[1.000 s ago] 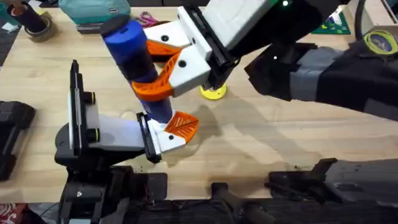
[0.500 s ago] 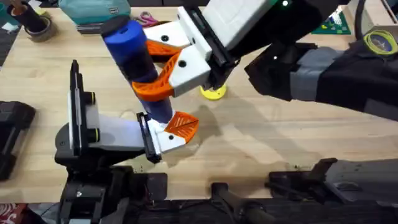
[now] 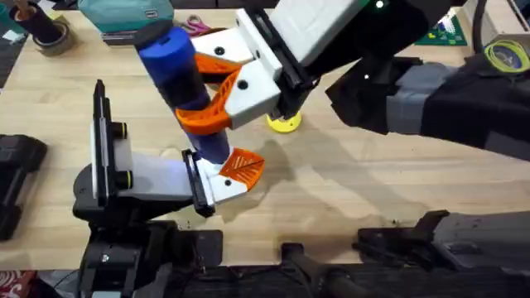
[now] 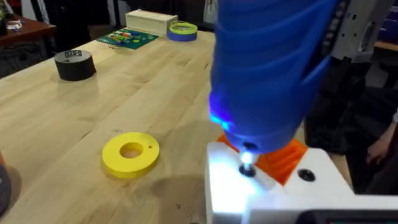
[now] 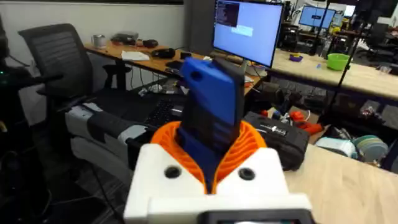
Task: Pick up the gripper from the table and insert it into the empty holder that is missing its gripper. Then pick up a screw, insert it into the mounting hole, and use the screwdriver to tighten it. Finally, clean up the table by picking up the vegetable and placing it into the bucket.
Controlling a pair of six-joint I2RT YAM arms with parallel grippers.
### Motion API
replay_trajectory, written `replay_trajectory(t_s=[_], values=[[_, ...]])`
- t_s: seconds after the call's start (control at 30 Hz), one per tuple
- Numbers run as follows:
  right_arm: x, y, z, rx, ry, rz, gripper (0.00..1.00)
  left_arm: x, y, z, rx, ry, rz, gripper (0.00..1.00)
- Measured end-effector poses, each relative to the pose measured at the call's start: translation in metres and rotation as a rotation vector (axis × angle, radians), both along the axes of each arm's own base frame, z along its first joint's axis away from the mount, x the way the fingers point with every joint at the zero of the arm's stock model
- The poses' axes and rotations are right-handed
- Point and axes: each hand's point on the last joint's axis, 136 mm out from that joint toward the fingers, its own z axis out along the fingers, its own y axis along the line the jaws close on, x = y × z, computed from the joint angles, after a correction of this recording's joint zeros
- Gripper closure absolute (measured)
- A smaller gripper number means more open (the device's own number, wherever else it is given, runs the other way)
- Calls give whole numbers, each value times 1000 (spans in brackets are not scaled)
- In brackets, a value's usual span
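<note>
My right gripper (image 3: pixel 203 83) (image 5: pixel 211 158) reaches across the table and is shut on the blue screwdriver (image 3: pixel 178 70) (image 5: pixel 211 106), held upright and slightly tilted. The screwdriver (image 4: pixel 267 74) has its light on, and its metal tip presses on a screw (image 4: pixel 247 169) in the white holder (image 3: pixel 217 184) (image 4: pixel 273 193) at the end of the left arm. The orange ribbed gripper (image 3: pixel 243 165) (image 4: pixel 283 158) sits in that holder. The vegetable and the bucket are out of view.
A yellow ring-shaped disc (image 3: pixel 284 122) (image 4: pixel 130 154) lies just beyond the holder. Farther off are a black tape roll (image 4: pixel 74 64), a green board (image 4: pixel 127 37) and a blue-yellow tape roll (image 4: pixel 182 30). A teal case (image 3: pixel 124 16) sits at the far edge.
</note>
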Motion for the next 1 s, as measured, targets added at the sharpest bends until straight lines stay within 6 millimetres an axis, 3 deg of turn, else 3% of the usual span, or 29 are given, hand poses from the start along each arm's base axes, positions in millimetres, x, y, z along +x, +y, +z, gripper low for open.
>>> replay_trajectory(t_s=[0.1, 0.27, 0.3, 0.43, 0.47, 0.63, 0.8, 1.0], values=[[-1, -1, 2, 10, -11, 0, 976, 0, 0, 0, 0, 0, 0, 988], [-3, -6, 23, 119, -88, -29, 976, 0, 0, 0, 0, 0, 0, 988], [11, -9, 36, 87, -37, -51, 977, 0, 0, 0, 0, 0, 0, 988], [35, -12, 59, 5, 32, -69, 977, 0, 0, 0, 0, -1, 0, 988], [55, -21, 74, -77, 107, -95, 977, 0, 0, 0, 0, 0, 0, 988], [98, -50, 88, -154, 207, -211, 977, 0, 0, 0, 0, 0, 0, 988], [150, -73, 84, -164, 272, -438, 977, 0, 0, 0, 0, 0, 0, 988], [200, -98, 50, -248, 339, -710, 977, 0, 0, 0, 0, 0, 0, 988]])
